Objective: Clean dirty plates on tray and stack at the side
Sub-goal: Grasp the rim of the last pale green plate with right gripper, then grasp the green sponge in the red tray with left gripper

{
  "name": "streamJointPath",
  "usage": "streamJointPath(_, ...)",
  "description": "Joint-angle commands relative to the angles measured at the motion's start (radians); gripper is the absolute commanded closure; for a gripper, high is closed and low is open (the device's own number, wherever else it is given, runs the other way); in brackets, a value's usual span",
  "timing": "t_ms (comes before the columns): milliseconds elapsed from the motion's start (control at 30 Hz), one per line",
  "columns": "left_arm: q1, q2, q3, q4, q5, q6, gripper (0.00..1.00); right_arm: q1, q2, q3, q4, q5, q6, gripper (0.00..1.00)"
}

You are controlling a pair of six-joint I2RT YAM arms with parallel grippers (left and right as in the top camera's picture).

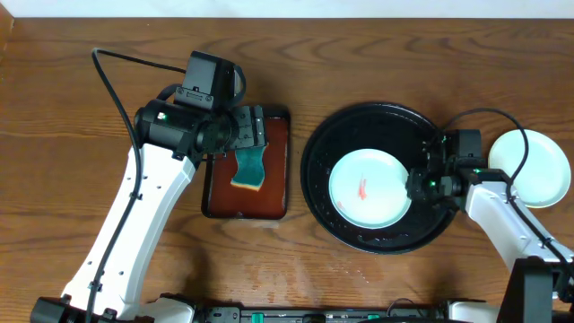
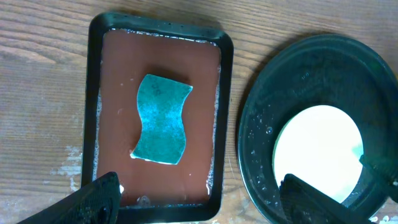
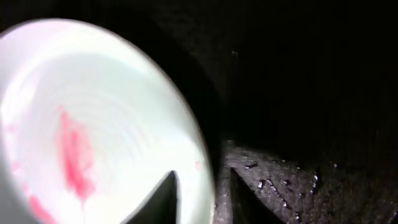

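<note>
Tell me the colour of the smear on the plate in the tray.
Red; the smear shows best in the right wrist view.

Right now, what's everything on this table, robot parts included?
black tray: one, black, round, right of centre.
dirty plate: one, white with red smear, on the black tray.
side plate: at least one, white, on the table right of the black tray.
small tray: one, red-brown, rectangular, left of the black tray.
sponge: one, teal, on the small tray.
table: one, brown wood.
left hand: one, black, open above the small tray.
right hand: one, black, at the dirty plate's rim.
</note>
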Motion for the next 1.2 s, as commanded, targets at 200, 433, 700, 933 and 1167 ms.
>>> streamJointPath(200, 0.0, 0.02, -0.019, -0.016, -0.051, -0.002, 0.18, 0.014, -0.24, 0.106, -0.056, -0.185, -0.126, 0.6)
streamJointPath(433, 0.0, 0.147, -0.179, 0.055, -0.137, -0.002, 0.27, 0.014, -0.314, 0.106, -0.126, -0.184, -0.116, 0.62)
streamJointPath(700, 0.0, 0.403, -0.232, 0.23, -0.133, -0.001, 0.47, 0.013, -0.307, 0.106, -0.129, -0.183, -0.116, 0.64)
streamJointPath(933, 0.0, 0.527, -0.232, 0.307, -0.029, 0.023, 0.89, 0.013, -0.307, 0.106, -0.13, -0.183, -0.09, 0.67)
streamJointPath(1167, 0.0, 0.48, -0.188, 0.201, -0.028, 0.033, 0.61, 0.013, -0.307, 0.106, -0.131, -0.179, -0.091, 0.67)
